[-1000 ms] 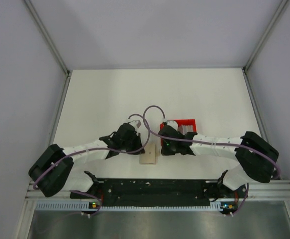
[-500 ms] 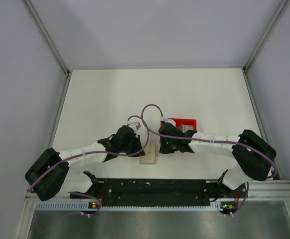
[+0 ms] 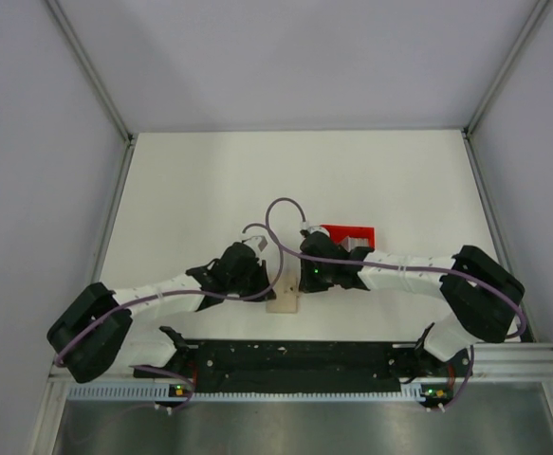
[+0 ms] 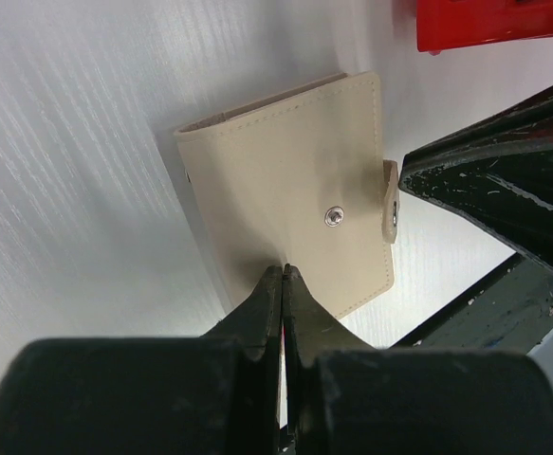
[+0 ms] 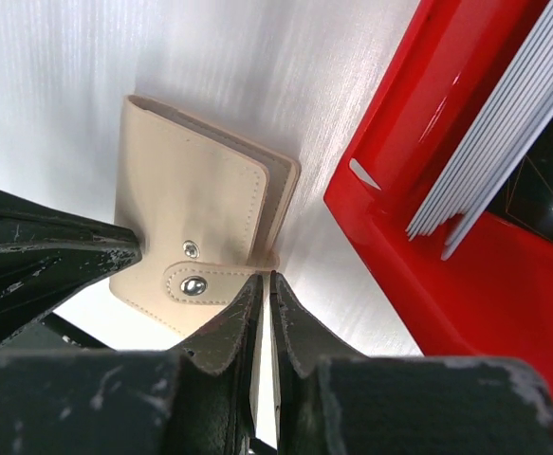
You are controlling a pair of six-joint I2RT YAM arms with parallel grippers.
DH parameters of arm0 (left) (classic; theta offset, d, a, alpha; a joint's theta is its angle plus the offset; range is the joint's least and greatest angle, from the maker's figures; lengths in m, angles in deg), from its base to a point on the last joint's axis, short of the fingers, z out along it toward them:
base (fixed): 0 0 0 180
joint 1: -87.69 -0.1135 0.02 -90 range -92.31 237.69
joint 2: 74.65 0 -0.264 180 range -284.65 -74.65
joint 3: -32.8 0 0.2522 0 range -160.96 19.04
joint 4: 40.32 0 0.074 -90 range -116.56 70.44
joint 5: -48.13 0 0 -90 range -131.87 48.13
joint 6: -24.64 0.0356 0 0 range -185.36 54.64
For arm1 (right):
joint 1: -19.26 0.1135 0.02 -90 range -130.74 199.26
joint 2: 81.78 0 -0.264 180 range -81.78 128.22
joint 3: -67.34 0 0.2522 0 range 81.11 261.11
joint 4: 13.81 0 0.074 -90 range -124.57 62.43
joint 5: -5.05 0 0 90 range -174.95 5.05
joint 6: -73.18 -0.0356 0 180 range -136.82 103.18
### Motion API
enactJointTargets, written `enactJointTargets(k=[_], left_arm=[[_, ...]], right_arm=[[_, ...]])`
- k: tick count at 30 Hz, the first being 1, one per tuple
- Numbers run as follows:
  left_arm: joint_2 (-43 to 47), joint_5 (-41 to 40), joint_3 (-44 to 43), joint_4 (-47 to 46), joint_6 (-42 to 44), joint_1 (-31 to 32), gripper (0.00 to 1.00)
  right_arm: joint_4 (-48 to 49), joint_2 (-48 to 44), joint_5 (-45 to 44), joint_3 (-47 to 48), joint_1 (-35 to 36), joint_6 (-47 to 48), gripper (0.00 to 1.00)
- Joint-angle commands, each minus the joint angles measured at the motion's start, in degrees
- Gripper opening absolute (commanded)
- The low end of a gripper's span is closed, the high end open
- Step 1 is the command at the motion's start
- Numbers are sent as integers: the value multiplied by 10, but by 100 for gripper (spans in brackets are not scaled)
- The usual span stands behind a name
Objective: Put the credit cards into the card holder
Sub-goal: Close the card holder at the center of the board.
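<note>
pale lilac walls (image 3: 285, 57) close in a white table (image 4: 67, 142), where both arms reach inward and meet over one spot near the front edge. the card holder (image 4: 285, 180) lies flat there, folded closed, its beige cover up with stitching along the border. a small metal stud (image 4: 333, 217) sits on the cover, and a short strap (image 5: 205, 282) with its own snap wraps round from one side edge. the left gripper (image 4: 283, 275) has its fingers clenched tight together, tips resting at the wallet's near edge; whether they nip the cover cannot be told. the right gripper (image 5: 269, 282) comes in from the opposite side with its fingers drawn almost together, only a thin slit between them, tips just beside the end of the strap; whether they have hold of it cannot be told either. in the left wrist view one black finger of the right gripper touches the strap tab. just beside the wallet, on the right arm's side, stands a red tray (image 5: 418, 227). the credit cards (image 5: 489, 133) lean stacked on edge inside it, their pale edges fanned a little, apart from the wallet.
</note>
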Motion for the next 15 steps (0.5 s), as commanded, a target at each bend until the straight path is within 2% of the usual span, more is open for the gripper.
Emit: enactJointTargets(k=[1, 15], left_arm=[[-14, -13, 12, -19, -13, 8, 0], [-41, -50, -4, -7, -24, 25, 0]], right_arm=[[18, 3, 9, 19, -5, 2, 6], [18, 3, 25, 25, -5, 16, 6]])
